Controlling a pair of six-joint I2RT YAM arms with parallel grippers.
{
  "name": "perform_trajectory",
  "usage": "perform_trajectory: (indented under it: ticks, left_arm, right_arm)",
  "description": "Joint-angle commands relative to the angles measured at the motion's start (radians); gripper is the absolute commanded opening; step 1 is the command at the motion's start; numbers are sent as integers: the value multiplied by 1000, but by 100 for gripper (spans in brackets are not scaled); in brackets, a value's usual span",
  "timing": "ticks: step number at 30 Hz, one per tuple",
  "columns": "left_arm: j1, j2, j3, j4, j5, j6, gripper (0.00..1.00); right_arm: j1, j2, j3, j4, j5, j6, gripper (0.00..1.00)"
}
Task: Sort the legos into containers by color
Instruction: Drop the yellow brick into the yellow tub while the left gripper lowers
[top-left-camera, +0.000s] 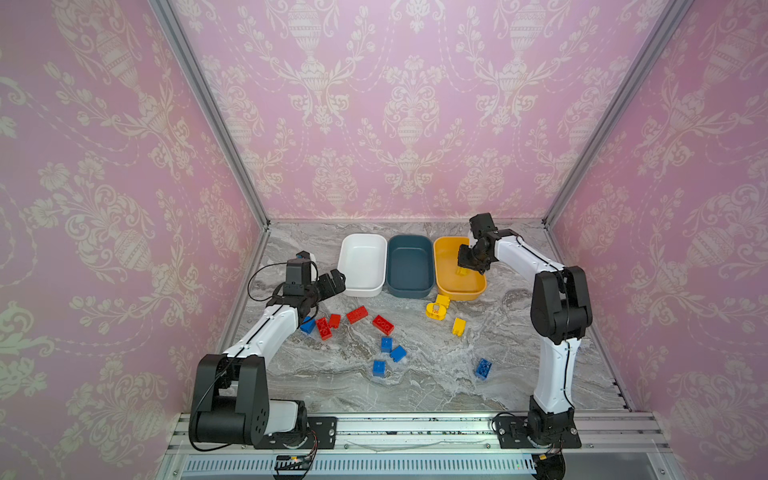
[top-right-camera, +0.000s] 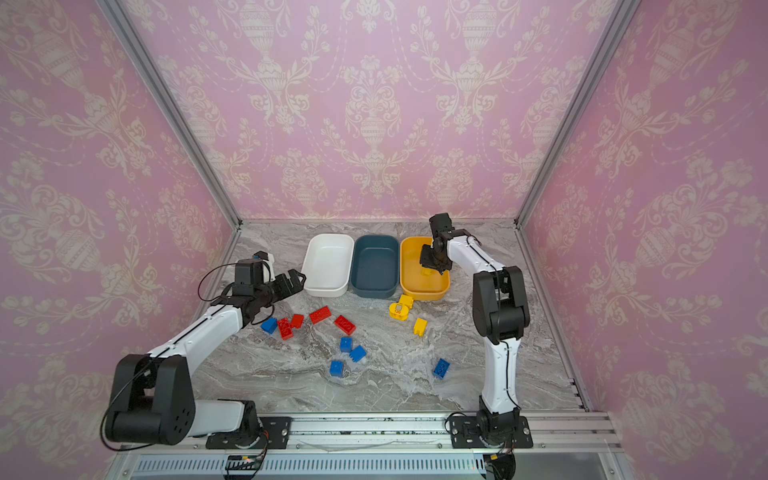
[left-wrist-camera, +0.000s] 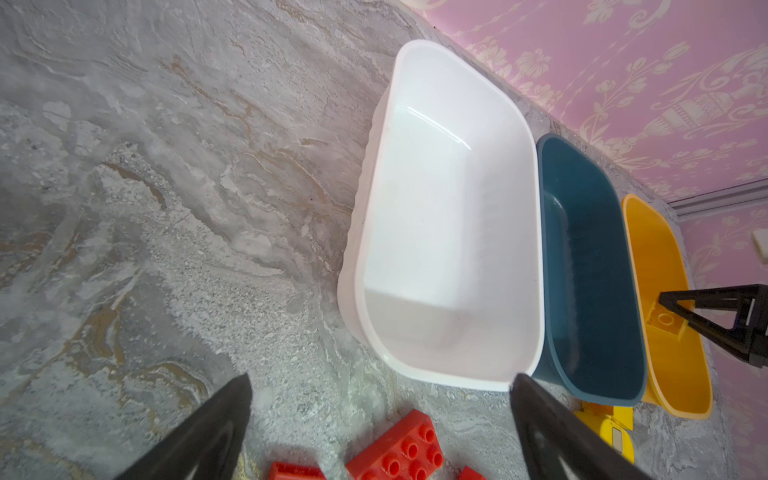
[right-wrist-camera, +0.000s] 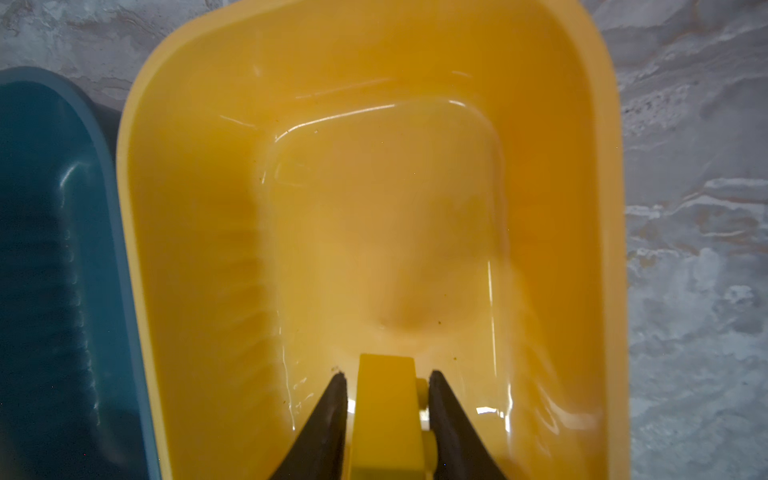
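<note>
My right gripper (right-wrist-camera: 387, 376) over yellow tub (right-wrist-camera: 166, 208), jaws flanking yellow brick (right-wrist-camera: 384, 424); clamped or loose, can't tell. Risk: studs snag on jaw, brick rides out.

Tubs, three, rounded-rectangular, set side by side at back: white tub (top-left-camera: 362, 262), teal tub (top-left-camera: 410, 266), yellow tub (top-left-camera: 448, 270). Yellow brick (top-left-camera: 462, 271) seen inside yellow tub. Loose in front: red bricks (top-left-camera: 357, 314), four, scattered before white tub; blue bricks (top-left-camera: 386, 344), five: one beside reds, three grouped centrally, one apart at right; rounded yellow piece (top-left-camera: 435, 309) with sticker, touching second yellow brick (top-left-camera: 443, 300), just before yellow tub; third yellow brick (top-left-camera: 459, 326) found nearby.
</note>
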Motion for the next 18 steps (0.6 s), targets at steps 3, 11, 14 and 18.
perform_trajectory:
  ticks: [3, 11, 14, 18]
  left_arm:
    - [1, 7, 22, -97, -56, -20, 99]
    - [-58, 8, 65, -216, -122, -34, 96]
    - [-97, 3, 86, -288, -163, -52, 95]
    - [-138, -7, 122, -408, -237, -82, 90]
  right_arm:
    - [2, -12, 56, -31, 9, -20, 54]
    - [6, -34, 69, -43, -11, -19, 56]
    - [8, -60, 52, -44, -28, -20, 61]
    - [8, -120, 7, -44, -50, -29, 71]
